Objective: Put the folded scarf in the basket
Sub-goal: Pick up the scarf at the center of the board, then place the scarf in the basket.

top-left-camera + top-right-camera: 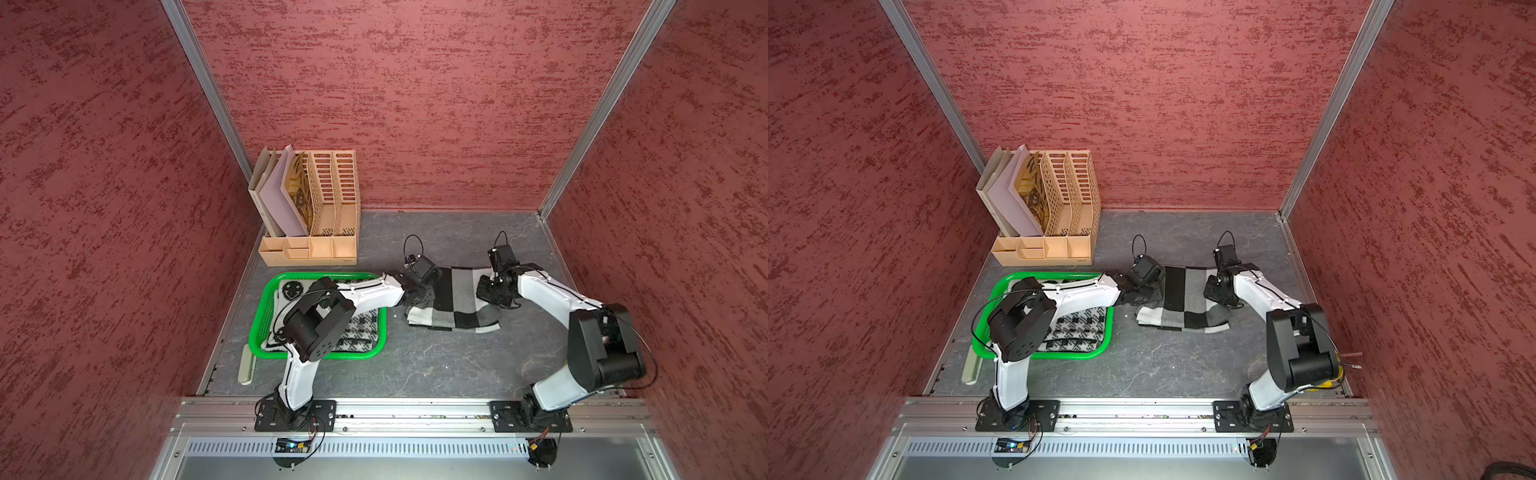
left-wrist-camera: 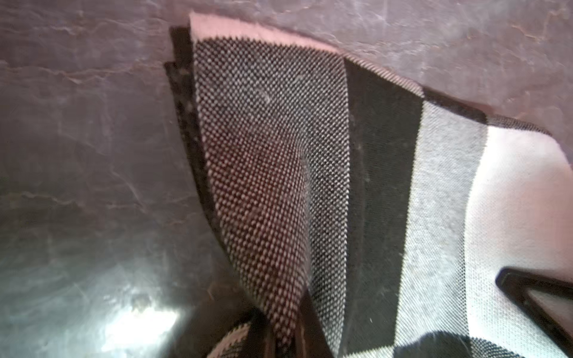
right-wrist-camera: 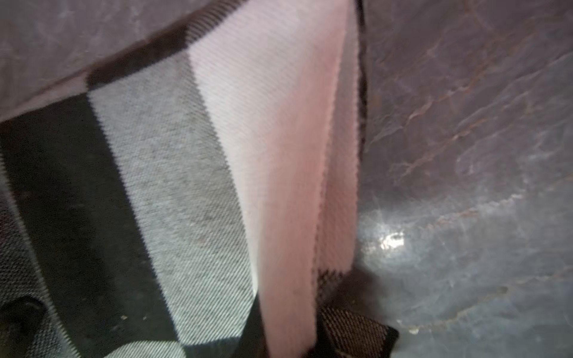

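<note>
The folded scarf (image 1: 455, 301) (image 1: 1183, 299), checked in black, grey and white, lies on the grey table to the right of the basket (image 1: 320, 274) (image 1: 1050, 274), a shallow bright green one. My left gripper (image 1: 419, 297) (image 1: 1144, 297) is shut on the scarf's left edge. In the left wrist view the dotted grey fabric (image 2: 381, 173) rises pinched into that gripper (image 2: 288, 344). My right gripper (image 1: 490, 291) (image 1: 1217, 291) is shut on the right edge. In the right wrist view a pale fold of the scarf (image 3: 173, 186) runs into its jaws (image 3: 288, 341).
A black-and-white patterned cloth (image 1: 361, 332) lies in the basket, partly under my left arm. A tan file organiser (image 1: 316, 216) stands at the back left. A pale flat piece (image 1: 247, 365) lies by the basket's near left corner. Red walls close in three sides.
</note>
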### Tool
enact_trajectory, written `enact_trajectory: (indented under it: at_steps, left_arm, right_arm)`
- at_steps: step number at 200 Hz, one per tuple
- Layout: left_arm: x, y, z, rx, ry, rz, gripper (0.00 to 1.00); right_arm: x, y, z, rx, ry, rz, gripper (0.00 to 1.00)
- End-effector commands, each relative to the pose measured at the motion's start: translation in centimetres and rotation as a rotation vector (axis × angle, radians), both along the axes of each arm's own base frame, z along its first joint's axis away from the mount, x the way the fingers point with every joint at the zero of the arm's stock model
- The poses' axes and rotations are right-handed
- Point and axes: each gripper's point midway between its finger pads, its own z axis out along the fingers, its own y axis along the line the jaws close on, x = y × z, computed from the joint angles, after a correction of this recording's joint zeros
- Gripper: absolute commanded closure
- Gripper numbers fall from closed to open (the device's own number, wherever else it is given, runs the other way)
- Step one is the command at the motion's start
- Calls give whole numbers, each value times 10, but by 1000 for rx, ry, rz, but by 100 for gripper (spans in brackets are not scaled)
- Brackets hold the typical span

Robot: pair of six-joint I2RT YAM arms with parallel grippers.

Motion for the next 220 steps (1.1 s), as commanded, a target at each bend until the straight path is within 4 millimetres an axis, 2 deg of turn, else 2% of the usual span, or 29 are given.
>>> enact_trajectory:
  at_steps: [1, 14, 17, 48, 77, 105, 119, 138, 176, 182, 220]
  left_arm:
    - [3, -2, 42, -38, -55, -13, 100]
    - [3, 1, 55, -45, -67, -15, 100]
    - [3, 1, 58, -46, -69, -18, 100]
    - [3, 8, 91, -43, -117, -26, 100]
    - [1, 29, 121, -7, -159, -7, 100]
    - [-3, 59, 150, 7, -193, 25, 100]
    - [-7, 76, 165, 19, -215, 41, 100]
    - [-13, 105, 186, 29, -239, 74, 100]
    - [-31, 177, 208, 85, -256, 177, 100]
    - [-34, 190, 211, 91, -256, 197, 100]
    - [-58, 263, 212, 146, -244, 329, 100]
  right_arm:
    - [-3, -1, 29, -53, -46, -23, 100]
    - [-5, 3, 36, -53, -47, -22, 100]
    - [-5, 5, 47, -45, -76, -19, 100]
    - [-11, 25, 79, -28, -123, 18, 100]
    - [-17, 46, 106, -13, -159, 53, 100]
    - [-23, 69, 142, 25, -223, 82, 100]
    - [-25, 81, 159, 49, -249, 100, 100]
    - [-29, 107, 178, 86, -272, 148, 100]
    - [-38, 176, 202, 141, -308, 267, 100]
    - [-37, 191, 195, 132, -293, 288, 100]
    - [-44, 270, 201, 178, -304, 399, 100]
